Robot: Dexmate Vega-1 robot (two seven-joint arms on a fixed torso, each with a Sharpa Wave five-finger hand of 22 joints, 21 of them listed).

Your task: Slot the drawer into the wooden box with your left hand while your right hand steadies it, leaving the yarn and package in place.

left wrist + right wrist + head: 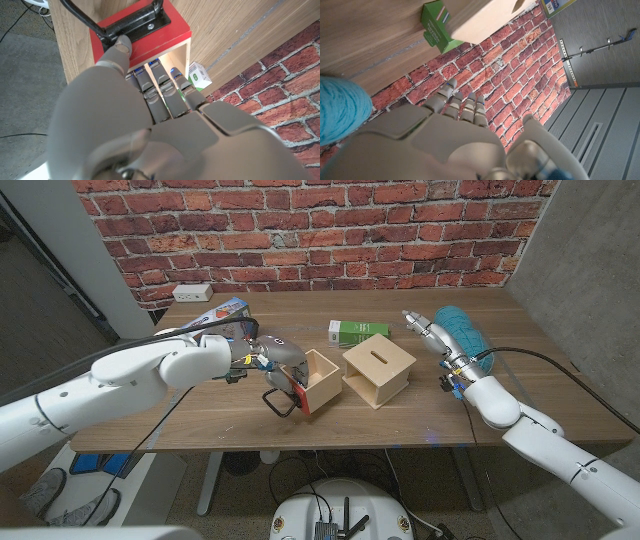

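Wooden table (200, 415): drawer (308, 380) beside wooden box (379, 369).

No text can really be made out anywhere. Some printing is seen on the green box (357, 331) and on the colourful package (222, 312), but it's too small and blurry for a word, brand or number to be read.
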